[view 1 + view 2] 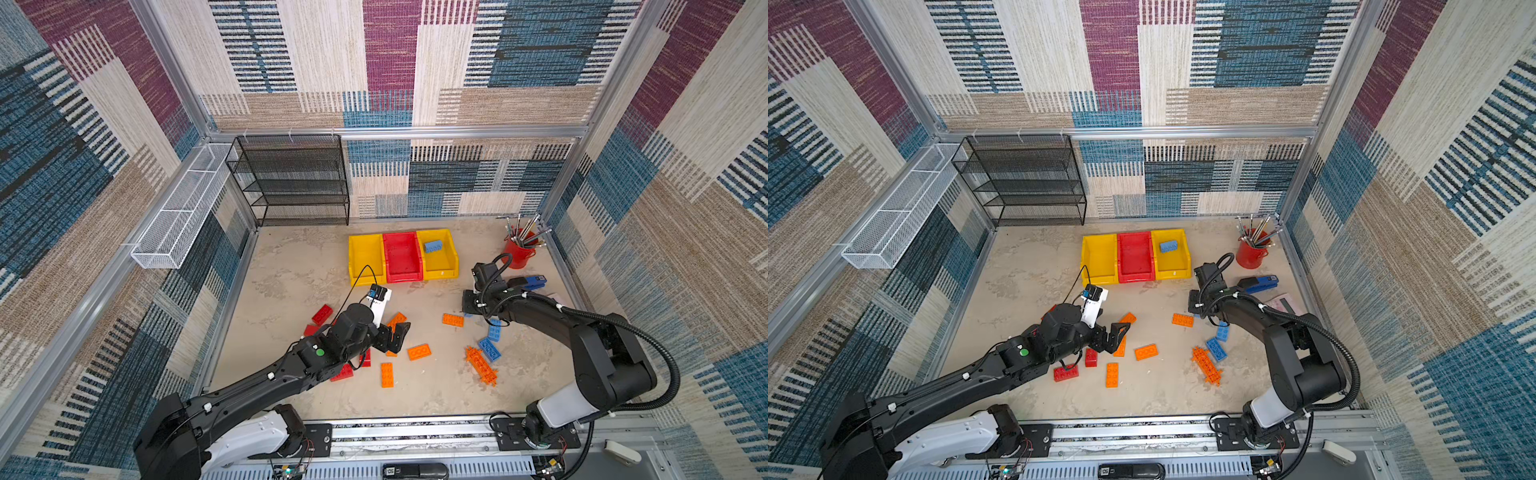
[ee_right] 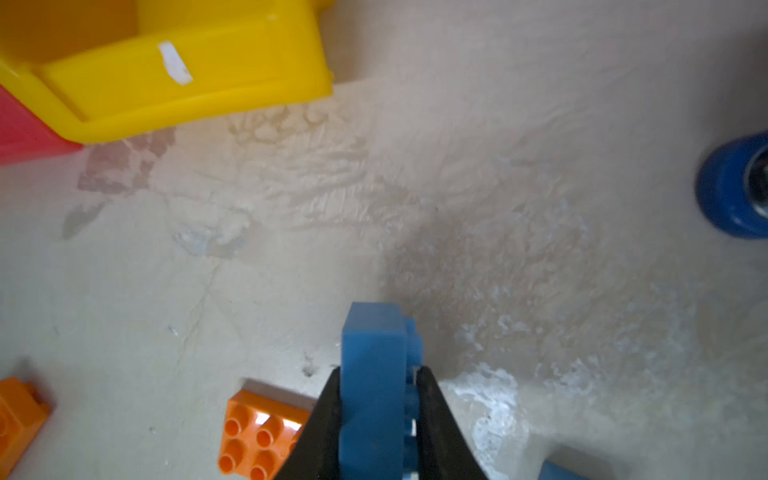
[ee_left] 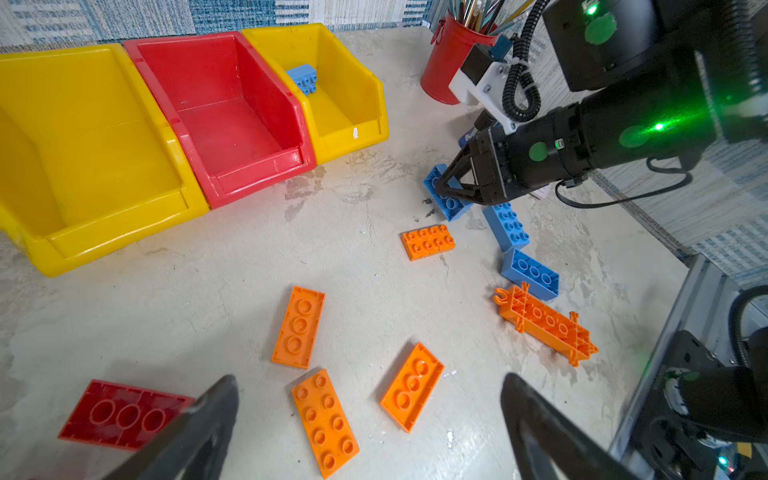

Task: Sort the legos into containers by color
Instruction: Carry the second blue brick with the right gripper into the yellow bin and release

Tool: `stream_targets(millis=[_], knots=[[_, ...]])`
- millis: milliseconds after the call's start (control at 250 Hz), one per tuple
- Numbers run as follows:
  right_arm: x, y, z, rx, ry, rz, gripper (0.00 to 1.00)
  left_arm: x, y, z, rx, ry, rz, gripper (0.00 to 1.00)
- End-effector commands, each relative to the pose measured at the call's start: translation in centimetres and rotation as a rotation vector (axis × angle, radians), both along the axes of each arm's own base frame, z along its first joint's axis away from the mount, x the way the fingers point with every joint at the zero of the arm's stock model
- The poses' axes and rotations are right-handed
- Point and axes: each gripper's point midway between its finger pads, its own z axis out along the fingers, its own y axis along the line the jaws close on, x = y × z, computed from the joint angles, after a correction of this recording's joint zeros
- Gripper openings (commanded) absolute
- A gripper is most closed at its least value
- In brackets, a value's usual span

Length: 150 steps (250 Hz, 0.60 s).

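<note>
Low-centre in a top view, the left gripper (image 1: 397,332) is seen spread wide, holding nothing, over orange legos (image 1: 419,351) laid flat at mixed angles. The spiky orange piece (image 1: 481,366) is laid diag., upper left to lower right. At centre-right the right gripper (image 2: 379,370) is clenched on a blue brick (image 2: 372,345) stood on edge, studs sideways, long axis in line w/ the fingers; further back, upper centre, three bins (image 1: 403,276) are set in a row, w/ another blue lego (image 1: 433,247) in the right yellow bin (image 1: 440,273).
</note>
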Motion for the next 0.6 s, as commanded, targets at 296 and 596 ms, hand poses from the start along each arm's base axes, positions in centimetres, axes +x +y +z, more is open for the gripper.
stream_targets(millis=[296, 596], knots=[[6.8, 4.1, 9.0, 0.108, -0.194, 0.107, 0.26, 2.3, 1.5, 0.2, 0.057, -0.013, 0.071, 0.99], [14.8, 7.4, 8.9, 0.097, -0.210, 0.180, 0.27, 4.4, 2.6, -0.6, 0.059, 0.028, 0.133, 0.99]])
